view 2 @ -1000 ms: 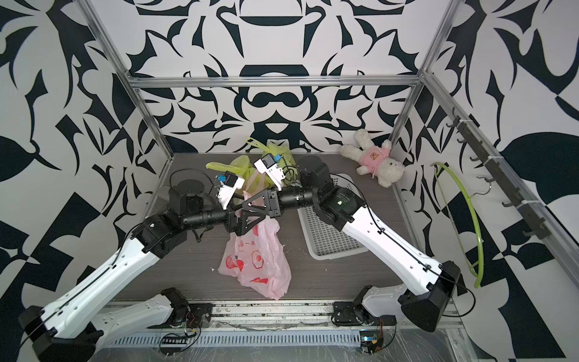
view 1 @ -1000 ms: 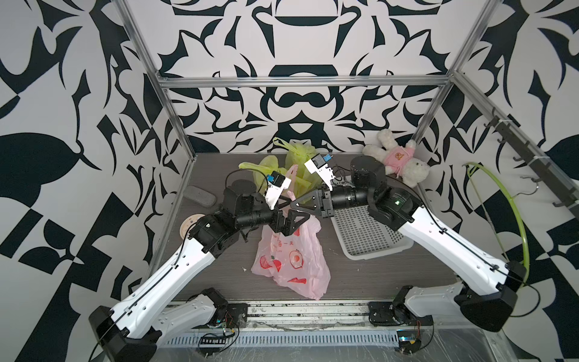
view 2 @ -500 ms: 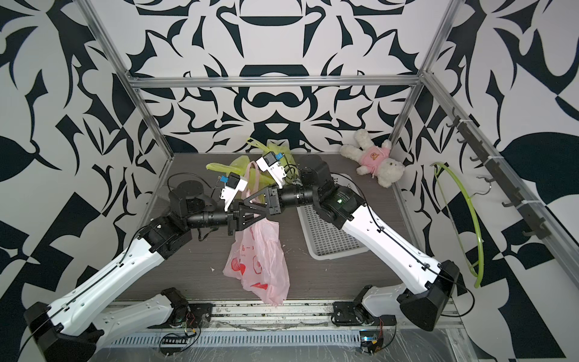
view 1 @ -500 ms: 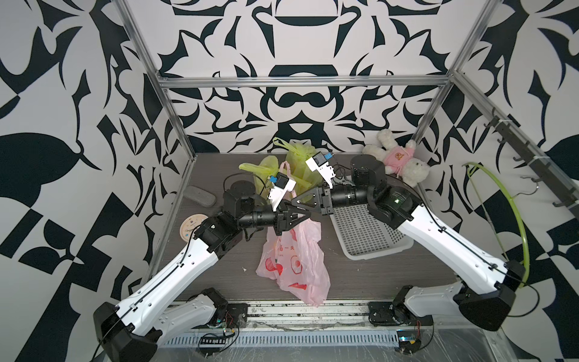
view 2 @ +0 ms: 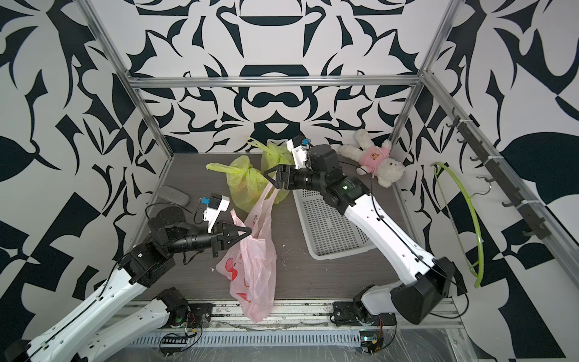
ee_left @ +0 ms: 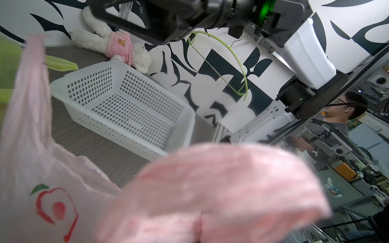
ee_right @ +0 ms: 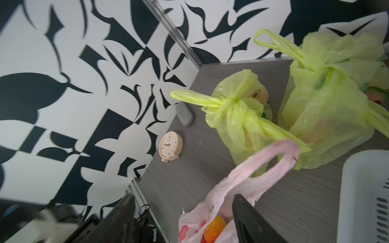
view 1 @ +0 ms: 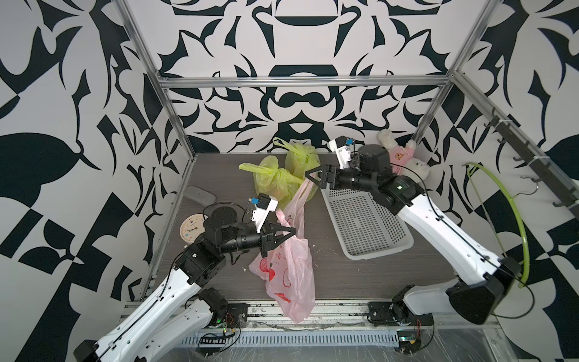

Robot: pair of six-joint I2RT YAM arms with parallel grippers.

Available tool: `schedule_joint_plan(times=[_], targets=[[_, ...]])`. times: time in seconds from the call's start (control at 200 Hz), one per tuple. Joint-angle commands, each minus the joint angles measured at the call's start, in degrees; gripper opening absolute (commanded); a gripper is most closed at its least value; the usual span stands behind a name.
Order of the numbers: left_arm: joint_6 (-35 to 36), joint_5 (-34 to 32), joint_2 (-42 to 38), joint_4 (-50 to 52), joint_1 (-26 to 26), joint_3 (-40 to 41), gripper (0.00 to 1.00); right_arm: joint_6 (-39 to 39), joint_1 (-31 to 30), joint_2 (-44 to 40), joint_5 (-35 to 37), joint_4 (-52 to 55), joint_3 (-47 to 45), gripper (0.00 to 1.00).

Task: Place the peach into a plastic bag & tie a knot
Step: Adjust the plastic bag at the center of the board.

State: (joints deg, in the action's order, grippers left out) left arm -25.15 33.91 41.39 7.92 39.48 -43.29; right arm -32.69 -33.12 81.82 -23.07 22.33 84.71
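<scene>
**Knot not started yet**

Pinches one handle (view 1: pixel 282 219) of the thin pink plastic bag with red fruit prints (view 1: pixel 293 272) in the left tool (view 1: pixel 294 232), likely to hold the mouth up, round orange peach (ee_right: pixel 214 230) low inside. Has the right tool (view 1: pixel 310 180) spread wide beside the other handle loop (ee_right: pixel 288 148), gripping nothing; regrasp probably next.

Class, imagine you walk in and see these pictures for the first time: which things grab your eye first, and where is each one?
The pink plastic bag stands out first, hanging mid-table from the shut left gripper, with an orange peach showing inside. Behind it, two knotted green bags sit by the back wall, and a white basket lies to the right.
</scene>
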Motion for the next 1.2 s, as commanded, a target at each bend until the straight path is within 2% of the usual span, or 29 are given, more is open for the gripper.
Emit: schedule_joint_plan(times=[0.0,0.095,0.235,0.475,0.565,0.655,0.99,1.195], targets=[[-1.2,-1.4,-1.0,0.7,-0.2,1.0,0.00,1.1,-0.3,4.8,7.6,3.0,3.2,0.75],[-1.0,-1.7,-1.2,1.3,-0.2,0.9,0.00,0.4,-0.3,7.6,12.7,5.4,4.9,0.75],[-0.6,-1.7,-0.8,1.5,-0.2,0.5,0.00,-0.9,-0.4,6.9,19.5,6.6,3.4,0.75],[-0.3,-1.1,0.3,1.2,-0.2,0.5,0.00,-0.8,-0.4,0.7,21.8,6.5,0.9,0.75],[-0.3,-0.9,0.2,1.1,-0.2,0.6,0.00,-0.6,0.3,-0.8,22.9,6.9,-0.2,0.78],[-0.4,-0.9,0.0,1.1,-0.2,0.5,0.00,-0.8,1.3,-0.4,21.8,6.6,-1.5,0.79],[-0.6,-0.7,-0.3,1.2,-0.2,0.5,0.00,-1.0,4.2,4.9,9.1,-4.2,-6.2,0.78],[-0.6,-0.6,0.0,1.2,-0.2,0.2,0.00,-1.5,4.5,6.6,6.1,-8.5,-7.5,0.77]])
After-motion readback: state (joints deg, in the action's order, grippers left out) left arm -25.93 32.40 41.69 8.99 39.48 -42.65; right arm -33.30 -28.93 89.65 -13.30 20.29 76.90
